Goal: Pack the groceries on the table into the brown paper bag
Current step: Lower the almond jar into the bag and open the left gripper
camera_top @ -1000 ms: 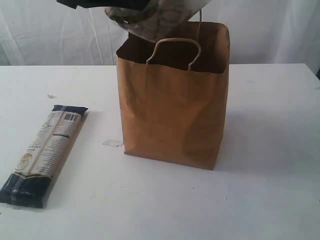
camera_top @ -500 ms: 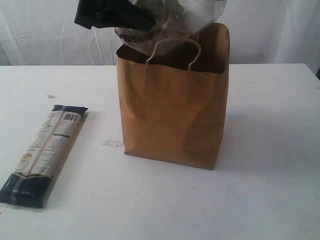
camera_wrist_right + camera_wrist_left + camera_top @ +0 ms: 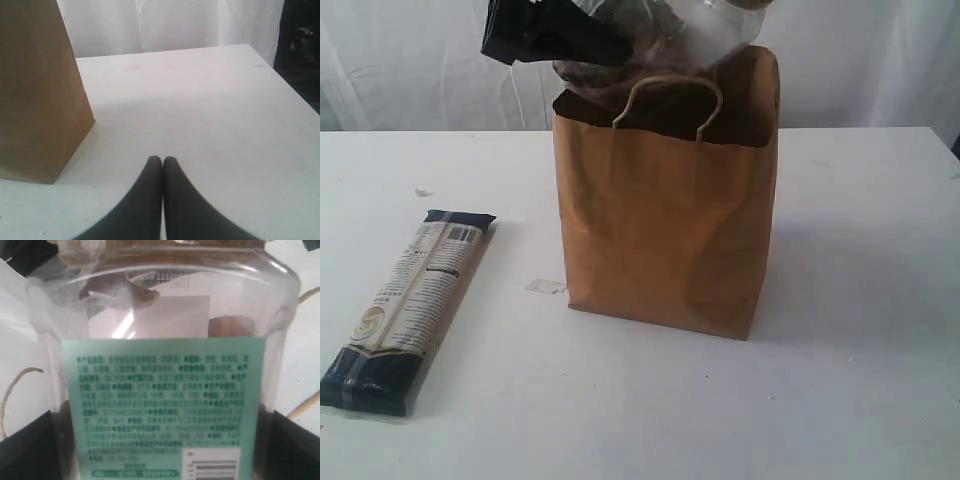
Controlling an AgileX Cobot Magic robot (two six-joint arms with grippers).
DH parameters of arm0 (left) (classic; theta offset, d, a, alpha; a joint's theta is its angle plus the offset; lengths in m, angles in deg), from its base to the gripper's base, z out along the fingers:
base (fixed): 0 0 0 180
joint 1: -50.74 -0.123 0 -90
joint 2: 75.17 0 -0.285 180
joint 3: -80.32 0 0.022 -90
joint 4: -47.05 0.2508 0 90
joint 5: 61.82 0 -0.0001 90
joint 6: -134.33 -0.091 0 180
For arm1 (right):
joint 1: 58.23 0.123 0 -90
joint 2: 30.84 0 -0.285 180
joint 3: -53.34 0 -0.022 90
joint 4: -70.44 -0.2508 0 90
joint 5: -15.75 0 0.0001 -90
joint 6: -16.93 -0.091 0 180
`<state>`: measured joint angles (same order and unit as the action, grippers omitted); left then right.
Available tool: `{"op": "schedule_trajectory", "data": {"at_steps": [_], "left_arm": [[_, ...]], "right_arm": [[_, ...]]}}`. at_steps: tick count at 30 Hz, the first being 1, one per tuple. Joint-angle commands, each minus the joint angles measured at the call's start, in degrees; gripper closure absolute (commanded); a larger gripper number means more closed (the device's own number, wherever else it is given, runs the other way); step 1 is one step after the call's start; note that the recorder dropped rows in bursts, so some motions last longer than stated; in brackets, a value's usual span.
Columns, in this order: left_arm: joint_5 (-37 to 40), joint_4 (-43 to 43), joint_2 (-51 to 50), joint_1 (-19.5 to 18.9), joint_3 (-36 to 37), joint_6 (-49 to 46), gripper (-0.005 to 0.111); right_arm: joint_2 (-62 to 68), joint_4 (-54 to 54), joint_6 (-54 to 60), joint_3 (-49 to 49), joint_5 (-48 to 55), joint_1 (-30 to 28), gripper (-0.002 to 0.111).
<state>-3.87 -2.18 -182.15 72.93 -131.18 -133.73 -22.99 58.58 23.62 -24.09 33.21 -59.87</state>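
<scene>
Clear jar (image 3: 665,40) clamped across its body in left gripper (image 3: 600,45), jaws spread wide around it, printed label toward the wrist camera. Hangs tilted, nearly on its side, with brown paper bag (image 3: 665,220) directly beneath, lowest edge about level with the rim and behind the near handle (image 3: 670,88). Best lowered straight down through the middle of the opening, clear of both handles and the creased walls. Worth turning more upright first, and letting go only when low inside. Right gripper (image 3: 162,200) pressed shut on nothing, low over table (image 3: 210,115), with the bag off to one side of it. Long white-and-navy packet (image 3: 410,310) flat on the table, well apart from the left gripper and far below it, not yet packed. Cannot see inside the bag, so no telling what lies there. Jar lid cut off at the frame's top. Contents possibly brown pieces, hard to say through the plastic.
</scene>
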Motion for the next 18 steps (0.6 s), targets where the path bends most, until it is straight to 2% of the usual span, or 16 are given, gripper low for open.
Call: {"op": "schedule_trajectory", "data": {"at_steps": [1,9,18], "left_arm": [[3.15,0.46,0.42,0.27,-0.62,-0.63,0.107],[-0.33,0.46,0.42,0.27,-0.62,0.96,0.107],[-0.47,0.46,-0.33,0.27,-0.62,1.22,0.107]], "right_arm": [[-0.06,-0.12,0.01,0.22,-0.59,-0.16,0.108],[-0.06,-0.12,0.01,0.22,-0.59,-0.16,0.108],[-0.06,-0.12,0.01,0.22,-0.59,-0.16,0.108]]}}
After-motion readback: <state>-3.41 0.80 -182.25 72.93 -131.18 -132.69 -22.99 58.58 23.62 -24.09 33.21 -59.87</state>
